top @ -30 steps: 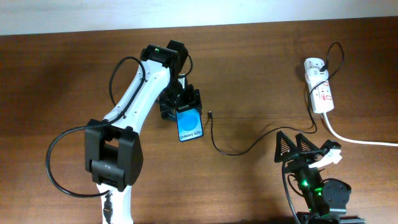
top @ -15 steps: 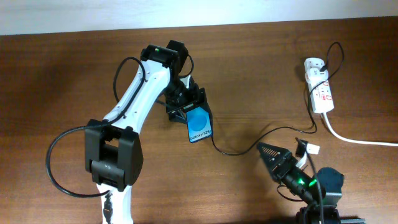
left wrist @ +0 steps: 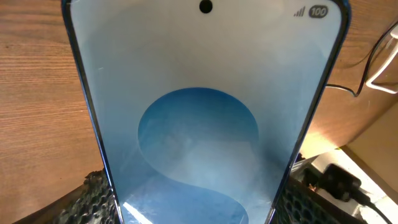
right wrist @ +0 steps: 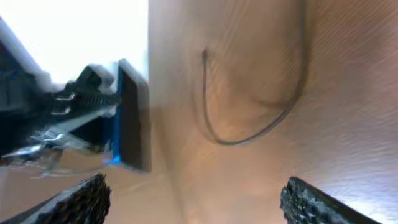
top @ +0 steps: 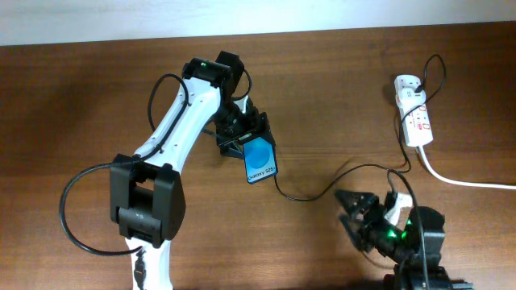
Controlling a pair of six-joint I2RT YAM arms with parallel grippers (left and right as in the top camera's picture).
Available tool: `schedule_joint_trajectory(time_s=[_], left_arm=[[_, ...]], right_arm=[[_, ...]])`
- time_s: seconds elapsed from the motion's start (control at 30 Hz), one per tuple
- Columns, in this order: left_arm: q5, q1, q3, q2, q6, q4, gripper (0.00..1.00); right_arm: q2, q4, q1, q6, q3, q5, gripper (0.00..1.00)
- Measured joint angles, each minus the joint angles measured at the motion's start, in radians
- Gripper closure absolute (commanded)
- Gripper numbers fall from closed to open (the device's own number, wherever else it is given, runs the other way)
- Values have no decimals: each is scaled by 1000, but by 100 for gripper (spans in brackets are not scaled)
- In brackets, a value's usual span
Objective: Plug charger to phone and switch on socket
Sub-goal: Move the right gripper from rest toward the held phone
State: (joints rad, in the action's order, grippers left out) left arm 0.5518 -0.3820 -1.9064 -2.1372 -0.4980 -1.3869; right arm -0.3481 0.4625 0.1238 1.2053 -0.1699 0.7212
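Note:
My left gripper (top: 242, 138) is shut on the phone (top: 260, 162) and holds its top end, tilted, above the table's middle. The blue screen fills the left wrist view (left wrist: 199, 124) between the fingers (left wrist: 199, 214). The charger (top: 322, 192), a thin black cable, runs from the socket (top: 414, 119) at the far right in a loop toward the phone's lower corner. Its plug tip lies free on the wood (right wrist: 204, 55). My right gripper (top: 355, 211) is open and empty, low at the front right, pointing left at the cable (right wrist: 242, 137) and the edge-on phone (right wrist: 127, 118).
A thick white cord (top: 468, 181) trails from the socket off the right edge. The left arm's white links (top: 173, 129) reach diagonally over the table's left half. A white wall strip runs along the table's back edge (top: 322, 16).
The left gripper has carried the phone right and slightly toward the front, turning it. The right gripper has swung from pointing up to pointing left toward the cable and phone.

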Motion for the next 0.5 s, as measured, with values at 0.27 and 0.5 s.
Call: schedule_joint_trajectory(time_s=[0.27,0.5], left_arm=[[2,0,0,0,-19,0,59],[13,0,0,0,-65,13,59]], right_arm=[[-191,526,0,-228,-489,-314,8],[-198,534,0,-240,-500,-321,9]])
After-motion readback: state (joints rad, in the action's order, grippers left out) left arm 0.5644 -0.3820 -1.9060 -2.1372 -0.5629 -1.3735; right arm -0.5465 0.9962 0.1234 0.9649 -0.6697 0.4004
